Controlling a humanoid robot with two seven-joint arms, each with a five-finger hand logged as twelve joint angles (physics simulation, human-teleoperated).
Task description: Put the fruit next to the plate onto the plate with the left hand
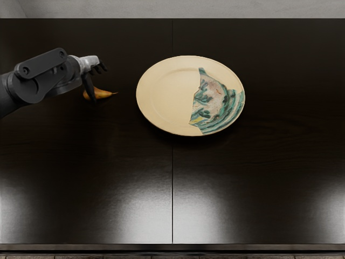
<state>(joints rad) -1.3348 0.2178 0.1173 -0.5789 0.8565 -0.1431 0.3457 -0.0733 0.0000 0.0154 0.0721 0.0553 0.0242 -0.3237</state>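
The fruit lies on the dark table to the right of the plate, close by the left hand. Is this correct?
Not quite. The head view shows the fruit on the dark table to the left of the plate, not to the right. The rest holds: it lies close by the left hand.

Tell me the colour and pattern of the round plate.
Cream round plate with a teal, white and pinkish patch on its right half; head view.

The near-black table (108, 189) is smooth and glossy, throwing back light. The round cream plate (167, 91) looks ceramic, softly matt.
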